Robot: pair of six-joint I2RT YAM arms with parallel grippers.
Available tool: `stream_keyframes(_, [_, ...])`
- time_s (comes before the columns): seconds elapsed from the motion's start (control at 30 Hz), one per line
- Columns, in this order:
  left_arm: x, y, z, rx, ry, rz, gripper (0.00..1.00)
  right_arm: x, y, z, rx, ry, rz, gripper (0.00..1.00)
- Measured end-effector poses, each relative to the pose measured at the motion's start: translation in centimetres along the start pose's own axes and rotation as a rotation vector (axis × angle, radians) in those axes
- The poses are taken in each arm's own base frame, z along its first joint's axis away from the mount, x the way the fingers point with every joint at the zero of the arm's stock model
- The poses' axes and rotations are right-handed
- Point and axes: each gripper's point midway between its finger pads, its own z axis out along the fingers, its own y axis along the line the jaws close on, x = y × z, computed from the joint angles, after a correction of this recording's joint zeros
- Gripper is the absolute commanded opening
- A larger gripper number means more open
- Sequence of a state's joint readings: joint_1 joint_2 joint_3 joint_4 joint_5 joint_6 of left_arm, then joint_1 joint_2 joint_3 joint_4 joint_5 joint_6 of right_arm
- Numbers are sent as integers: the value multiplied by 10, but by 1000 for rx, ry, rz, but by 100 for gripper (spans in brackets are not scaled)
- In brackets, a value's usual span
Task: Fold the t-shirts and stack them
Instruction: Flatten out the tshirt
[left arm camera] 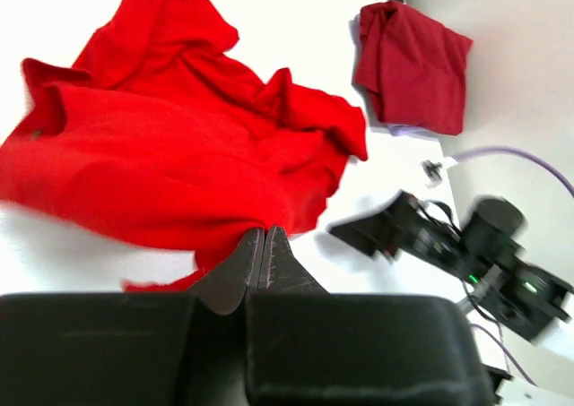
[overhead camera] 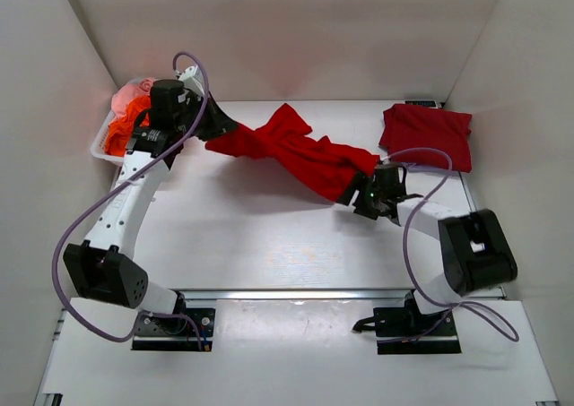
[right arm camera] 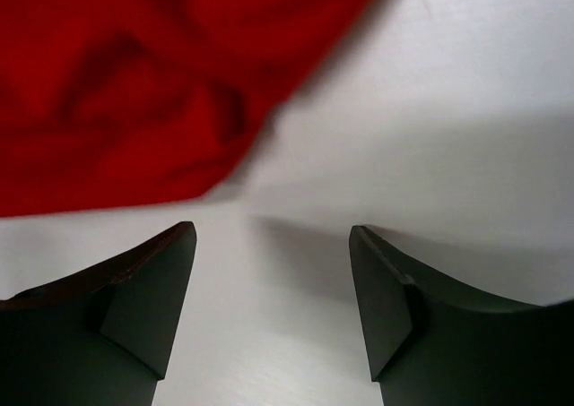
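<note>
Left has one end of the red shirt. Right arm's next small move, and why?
Probably ease the right gripper forward until its open jaws straddle the nearest edge of the shirt, then close. In the right wrist view the jaws stand open with the cloth just ahead and none between them, while the left gripper appears shut on the other end.

Loose shirt (overhead camera: pixel 300 155): bright red all over, plain. Folded shirt (overhead camera: pixel 427 134): darker, deeper red, also plain. Basket (overhead camera: pixel 97 146) white, holding orange and pink cloth (overhead camera: pixel 123 126); table (overhead camera: pixel 242 236) white, walls (overhead camera: pixel 296 30) off-white; cables (overhead camera: pixel 56 263) purple on white-and-black arms (overhead camera: pixel 130 200).
</note>
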State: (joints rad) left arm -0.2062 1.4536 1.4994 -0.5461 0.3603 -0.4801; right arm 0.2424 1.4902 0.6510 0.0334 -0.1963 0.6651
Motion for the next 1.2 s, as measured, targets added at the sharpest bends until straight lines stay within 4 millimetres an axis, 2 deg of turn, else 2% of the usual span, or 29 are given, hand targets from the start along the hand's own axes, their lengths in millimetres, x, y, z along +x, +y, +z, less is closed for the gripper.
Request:
stream_keyframes(0.17, [3, 3, -3, 5, 13, -29, 0, -22, 38, 37, -97, 6, 51, 68])
stream_keyframes(0.2, [7, 7, -2, -2, 23, -37, 0, -24, 44, 43, -112, 9, 62, 60])
stream_keyframes(0.23, [11, 10, -1, -10, 32, -46, 0, -27, 51, 48, -126, 13, 70, 25])
stream_keyframes(0.27, [14, 14, -1, -16, 42, -53, 0, -29, 54, 54, -130, 19, 72, 7])
stream_keyframes(0.3, [17, 17, 0, -22, 50, -59, 0, -29, 57, 61, -122, 39, 87, 0])
stream_keyframes(0.43, [20, 25, -1, -34, 65, -77, 0, -40, 65, 79, -88, 85, 52, 0])
stream_keyframes(0.53, [17, 36, -5, -56, 62, -79, 0, -48, 64, 63, -26, 109, -49, 0])
stream_keyframes(0.6, [14, 48, -9, -82, 58, -85, 0, -59, 63, 38, 19, 114, -141, 0])
stream_keyframes(0.67, [11, 57, -13, -102, 53, -90, 0, -80, 68, 1, 35, 98, -219, 0])
stream_keyframes(0.73, [8, 64, -15, -117, 44, -92, 0, -112, 77, -41, 25, 54, -280, 0])
stream_keyframes(0.83, [12, 63, -13, -109, 44, -85, 0, -155, 94, -81, 15, -2, -357, 1])
stream_keyframes(0.9, [24, 66, -12, -110, 63, -90, 0, -176, 106, -89, 14, -24, -416, 24])
stream_keyframes(0.93, [32, 68, -11, -114, 77, -94, 0, -180, 111, -86, 15, -26, -438, 54])
stream_keyframes(0.97, [39, 71, -11, -120, 91, -101, 0, -179, 114, -79, 16, -19, -459, 69])
stream_keyframes(1.0, [45, 74, -10, -127, 104, -109, 0, -174, 114, -70, 21, 5, -483, 74])
stream_keyframes(1.07, [56, 80, -10, -138, 125, -119, 0, -154, 108, -50, 43, 83, -507, 75])
stream_keyframes(1.13, [64, 83, -10, -145, 139, -127, 0, -132, 96, -33, 73, 149, -516, 68])
stream_keyframes(1.2, [70, 86, -10, -150, 148, -132, 0, -98, 76, -19, 114, 225, -520, 51])
